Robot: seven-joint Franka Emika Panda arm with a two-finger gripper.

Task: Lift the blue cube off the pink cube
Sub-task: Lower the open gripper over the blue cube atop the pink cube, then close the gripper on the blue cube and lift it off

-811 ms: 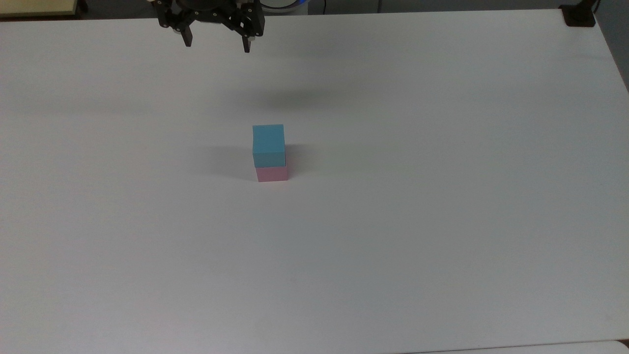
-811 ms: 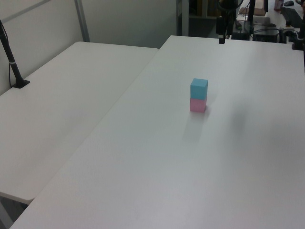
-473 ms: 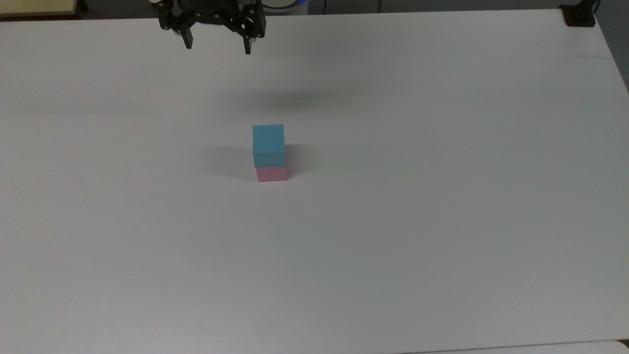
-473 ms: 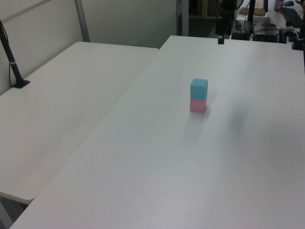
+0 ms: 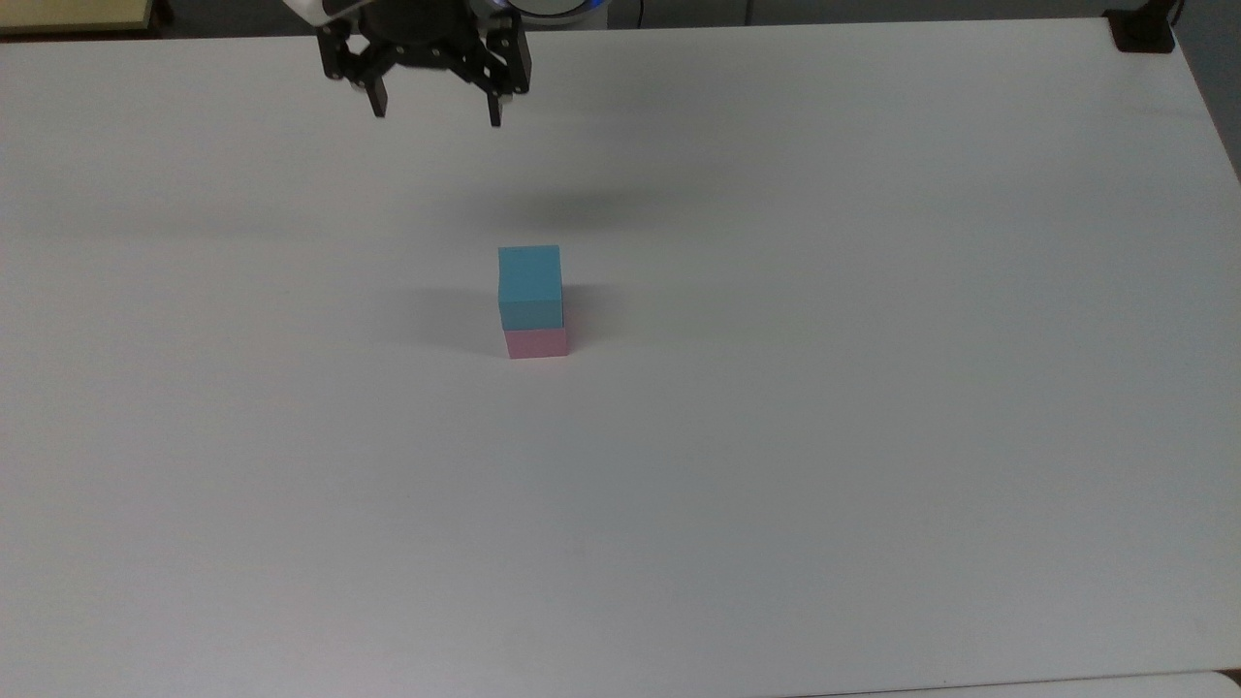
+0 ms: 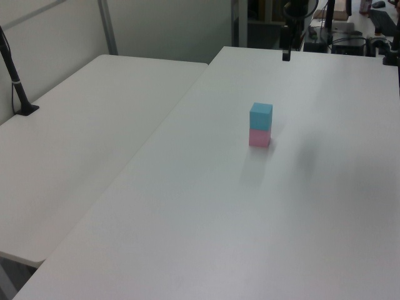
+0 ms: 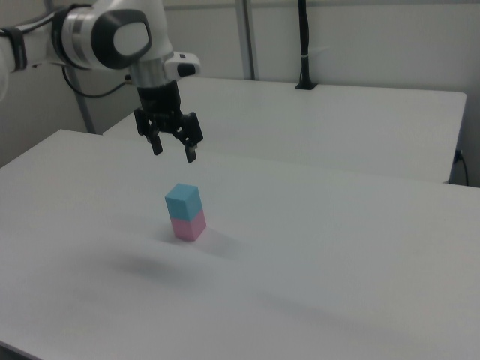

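White and bare, the worktop (image 5: pixel 873 436) carries only a small stack near its middle: the blue cube (image 5: pixel 529 285) sits squarely on the pink cube (image 5: pixel 537 342). Both look matte, stiff and light, so I think the upper one will not slip easily. Its two opposite side faces seem the best place to pinch, well above the seam, so that the pink one stays. There are no containers here. Farther back, the hand (image 5: pixel 437 113) hangs high with its fingers spread.
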